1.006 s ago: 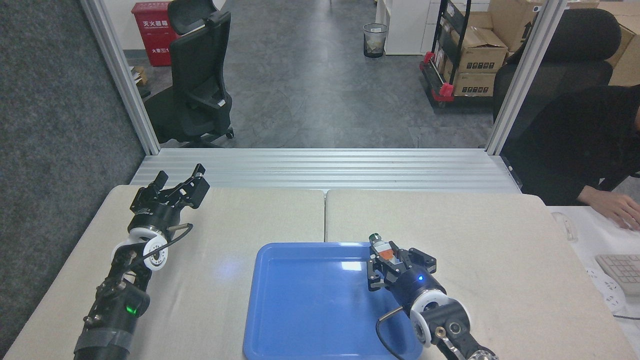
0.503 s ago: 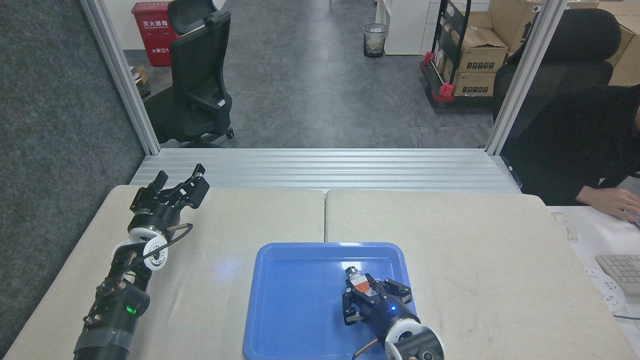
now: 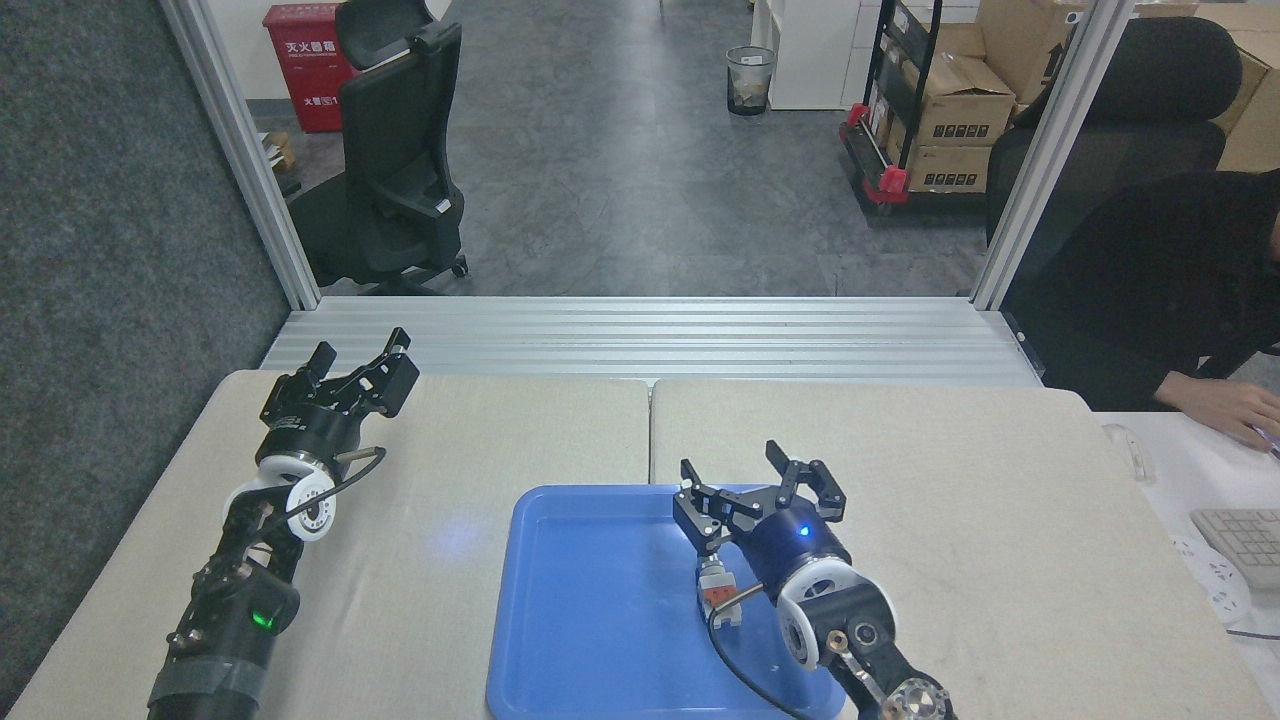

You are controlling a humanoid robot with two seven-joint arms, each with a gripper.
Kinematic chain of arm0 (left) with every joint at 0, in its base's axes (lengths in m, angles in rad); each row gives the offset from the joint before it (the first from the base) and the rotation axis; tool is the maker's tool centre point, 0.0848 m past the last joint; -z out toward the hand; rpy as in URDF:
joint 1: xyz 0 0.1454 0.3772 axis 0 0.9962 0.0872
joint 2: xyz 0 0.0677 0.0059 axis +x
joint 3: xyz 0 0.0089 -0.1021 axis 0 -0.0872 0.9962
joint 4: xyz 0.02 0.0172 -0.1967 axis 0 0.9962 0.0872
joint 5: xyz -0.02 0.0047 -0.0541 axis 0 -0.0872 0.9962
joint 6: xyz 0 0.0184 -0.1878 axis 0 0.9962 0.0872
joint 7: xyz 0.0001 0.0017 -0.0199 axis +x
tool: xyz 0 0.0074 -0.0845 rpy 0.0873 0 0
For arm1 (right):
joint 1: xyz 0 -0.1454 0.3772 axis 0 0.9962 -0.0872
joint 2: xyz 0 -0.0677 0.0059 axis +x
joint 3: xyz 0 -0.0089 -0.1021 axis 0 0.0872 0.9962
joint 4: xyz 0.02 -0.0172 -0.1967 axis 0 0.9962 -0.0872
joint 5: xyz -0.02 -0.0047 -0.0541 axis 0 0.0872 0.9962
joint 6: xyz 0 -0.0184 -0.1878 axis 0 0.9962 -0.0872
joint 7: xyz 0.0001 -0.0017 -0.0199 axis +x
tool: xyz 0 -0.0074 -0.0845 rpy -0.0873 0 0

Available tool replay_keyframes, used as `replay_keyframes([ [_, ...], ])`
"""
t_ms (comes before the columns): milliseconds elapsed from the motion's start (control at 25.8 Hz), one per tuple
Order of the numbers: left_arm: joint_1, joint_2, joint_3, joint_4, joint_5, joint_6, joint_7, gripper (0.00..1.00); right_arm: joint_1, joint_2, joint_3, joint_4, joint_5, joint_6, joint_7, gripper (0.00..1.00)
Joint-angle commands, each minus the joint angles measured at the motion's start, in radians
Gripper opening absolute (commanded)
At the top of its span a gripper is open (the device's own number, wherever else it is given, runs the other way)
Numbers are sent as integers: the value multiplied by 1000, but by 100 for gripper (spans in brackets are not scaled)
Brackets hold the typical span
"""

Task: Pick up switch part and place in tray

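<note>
The switch part [image 3: 717,592], whitish with an orange tab, lies inside the blue tray [image 3: 600,620] near its right side, partly crossed by my right arm's cable. My right gripper [image 3: 760,488] hovers above the tray's far right corner with its fingers spread wide and nothing between them. It is well clear of the part, which lies below and behind it. My left gripper [image 3: 360,365] rests at the table's far left, open and empty.
A person's hand [image 3: 1230,408] and dark sleeve are at the right by a keyboard [image 3: 1245,545] on a white side table. An aluminium ledge [image 3: 650,340] runs along the table's far edge. Beige table surface surrounds the tray.
My right gripper let go of the switch part, which now lies in the tray. The gripper opened and rose back toward the tray's far right corner. The left arm stayed still.
</note>
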Motion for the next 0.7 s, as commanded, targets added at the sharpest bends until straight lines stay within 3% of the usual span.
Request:
replay_keyframes([
  [0, 0, 0, -23, 0, 0, 0, 1, 100, -78, -191, -277, 130, 0, -139, -180, 99],
  [155, 0, 0, -23, 0, 0, 0, 1, 100, -84, -245, -303, 257, -24, -145, -263, 99],
  [271, 0, 0, -23, 0, 0, 0, 1, 100, -81, -252, -381, 305, -122, -147, -234, 99],
  [387, 0, 0, -23, 0, 0, 0, 1, 100, -76, -294, -394, 316, -205, -147, -179, 99],
  [658, 0, 0, -23, 0, 0, 0, -1, 100, -75, -328, -401, 301, -213, -144, -188, 99],
])
